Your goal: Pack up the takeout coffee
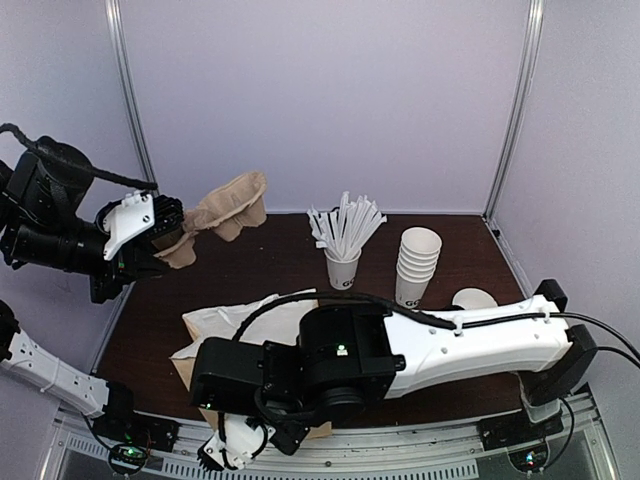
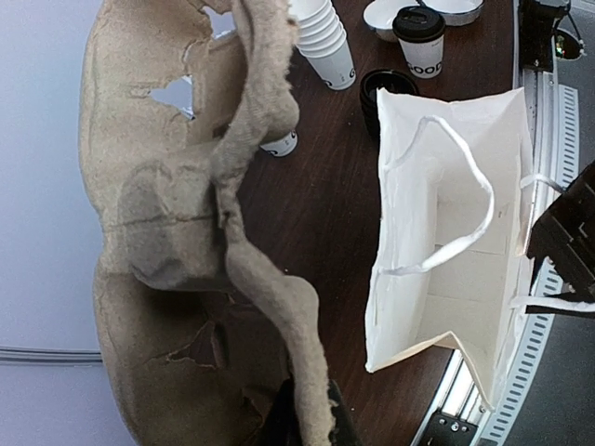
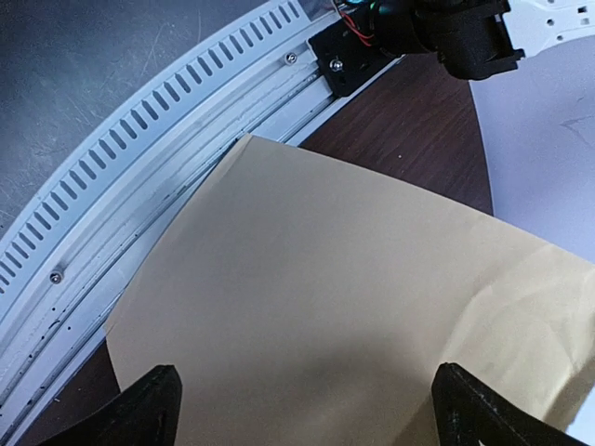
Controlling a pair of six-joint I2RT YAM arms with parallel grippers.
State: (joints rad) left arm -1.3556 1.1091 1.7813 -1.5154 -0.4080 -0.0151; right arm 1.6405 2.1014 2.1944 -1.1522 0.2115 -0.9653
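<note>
— Takeout coffee [image 2: 420, 39]: where does the left wrist camera put it?

— Upright on the table [image 2: 325, 214] with its black lid on, far ahead of the left fingers [image 2: 309, 423] and off to their right. A brown paper bag [image 2: 446, 242] with a white inside, handles showing, lies between those fingers and the cup. A black round piece [image 2: 389, 85] sits just past the bag's far edge.

— And those fingers?

— Clenched on a wall of the brown pulp cup carrier [image 2: 177, 232], which rises straight in front of them and fills the left of that view. A stack of lidless cups [image 2: 323, 37] stands beyond it.

— What does the top camera show?

— The left fingers hold the carrier raised at the far left. The cup of white sticks [image 1: 343, 265] and the stack stand well to their right. The right arm [image 1: 450, 345] lies across the front, and the coffee cannot be made out behind it. The right fingers [image 1: 218, 455] hang at the near edge, with the bag just ahead of them.

— And the right wrist camera?

— The right fingers are spread wide, released, with nothing gripped. The bag's brown outer side lies below and between them. A slotted metal rail [image 3: 167, 158] runs ahead to their left, and bare dark table shows ahead. The coffee is outside this view.
</note>
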